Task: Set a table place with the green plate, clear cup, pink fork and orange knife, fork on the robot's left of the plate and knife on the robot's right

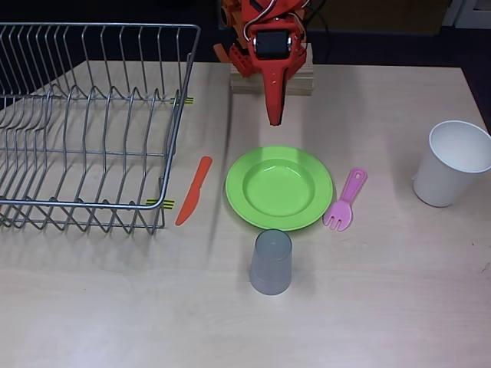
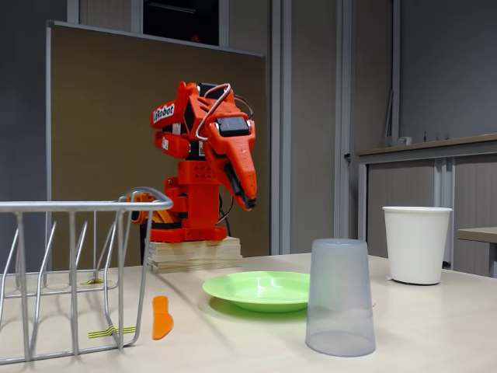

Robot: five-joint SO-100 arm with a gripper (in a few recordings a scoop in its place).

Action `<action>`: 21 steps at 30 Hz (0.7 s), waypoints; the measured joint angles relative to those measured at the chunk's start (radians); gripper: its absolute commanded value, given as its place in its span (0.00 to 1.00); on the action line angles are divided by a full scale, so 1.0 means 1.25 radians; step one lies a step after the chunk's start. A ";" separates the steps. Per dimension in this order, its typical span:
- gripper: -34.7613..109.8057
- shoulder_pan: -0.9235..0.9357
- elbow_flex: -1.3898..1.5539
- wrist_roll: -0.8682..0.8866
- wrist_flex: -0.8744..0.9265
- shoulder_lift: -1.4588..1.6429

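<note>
Seemingly all is placed: green plate (image 1: 279,188) central, orange knife (image 1: 193,191) at 9 o'clock, pink fork (image 1: 344,201) at 3, clear cup (image 1: 271,261) — inverted — at 6. End effector (image 1: 274,115) pressed together, empty — best held clear at 12 o'clock above the tabletop (image 1: 383,307).

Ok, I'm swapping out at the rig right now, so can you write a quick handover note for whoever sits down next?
Gripper: empty, folded back near the base above the table; its jaws look closed.
Green plate: flat on the table, centre.
Orange knife: picture-left of the plate in the overhead view, beside the wire dish rack.
Pink fork: picture-right, at the plate's rim.
Clear cup: upside down at the plate's near edge.
Done: the setting looks laid.
Left: possibly turning the cup upright.
</note>
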 measured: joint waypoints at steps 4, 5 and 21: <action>0.24 -0.017 0.103 0.045 0.036 0.134; 0.24 -0.026 0.130 0.054 0.048 0.177; 0.24 0.022 0.167 -0.070 0.184 0.239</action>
